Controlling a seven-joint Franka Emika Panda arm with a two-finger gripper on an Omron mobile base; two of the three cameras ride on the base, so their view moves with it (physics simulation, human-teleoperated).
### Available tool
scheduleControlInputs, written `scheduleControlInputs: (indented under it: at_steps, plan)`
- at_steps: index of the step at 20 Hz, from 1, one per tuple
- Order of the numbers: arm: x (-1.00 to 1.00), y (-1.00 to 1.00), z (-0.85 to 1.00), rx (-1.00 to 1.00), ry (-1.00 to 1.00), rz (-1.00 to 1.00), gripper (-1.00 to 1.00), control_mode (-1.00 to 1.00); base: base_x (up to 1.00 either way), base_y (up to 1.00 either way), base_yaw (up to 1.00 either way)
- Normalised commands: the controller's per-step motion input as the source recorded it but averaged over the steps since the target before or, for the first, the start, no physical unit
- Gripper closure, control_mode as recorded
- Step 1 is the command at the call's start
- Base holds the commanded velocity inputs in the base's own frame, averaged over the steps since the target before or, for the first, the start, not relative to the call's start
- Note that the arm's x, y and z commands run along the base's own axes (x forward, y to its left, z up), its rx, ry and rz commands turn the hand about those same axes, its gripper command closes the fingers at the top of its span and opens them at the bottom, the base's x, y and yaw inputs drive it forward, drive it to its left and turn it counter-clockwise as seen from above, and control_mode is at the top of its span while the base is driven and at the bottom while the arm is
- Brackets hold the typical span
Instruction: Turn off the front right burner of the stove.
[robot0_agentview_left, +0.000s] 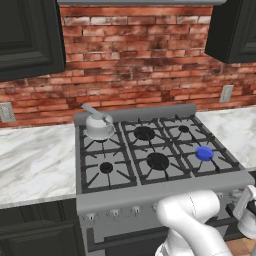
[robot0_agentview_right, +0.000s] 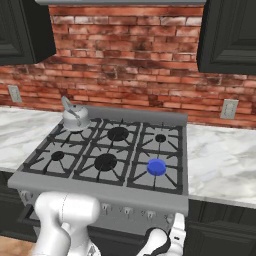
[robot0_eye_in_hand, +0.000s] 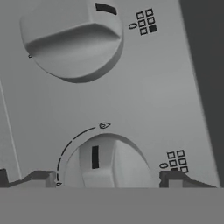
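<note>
I find no words or brands to read. On the stove panel (robot0_eye_in_hand: 166, 87) I see only signs: beside each knob (robot0_eye_in_hand: 72, 37) a small grid of six squares with one filled dark, plus a tiny "0". The lower knob (robot0_eye_in_hand: 107, 164) has a thin arc around its left side, ending in a small oval, and each knob carries a dark pointer bar.

Kettle (robot0_agentview_left: 98, 125) on stove (robot0_agentview_left: 150, 192) back left grate; front right burner (robot0_agentview_left: 204, 153) opposite corner; counter (robot0_agentview_left: 35, 162) flanks both sides.
</note>
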Motion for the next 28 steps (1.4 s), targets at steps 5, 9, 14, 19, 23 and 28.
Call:
scheduleControlInputs:
  at_steps: [5,9,14,19,23,28]
  plan:
    - [0.02,0.00,-0.04,0.03,-0.01,-0.04,1.00,-1.00,0.00,0.00,0.00]
    - [0.01,0.00,-0.01,0.14,0.00,-0.07,1.00,-1.00,0.00,0.00,0.00]
    - [0.00,0.03,0.00,0.25,-0.01,-0.11,1.00,-1.00,0.00,0.00,0.00]
    - [0.00,0.04,0.00,0.24,-0.07,-0.09,1.00,-1.00,0.00,0.00,0.00]
    - [0.00,0.13,0.00,0.27,-0.09,-0.10,1.00,-1.00,0.00,0.00,0.00]
    - [0.00,0.16,0.00,0.35,-0.06,-0.12,1.00,-1.00,0.00,0.00,0.00]
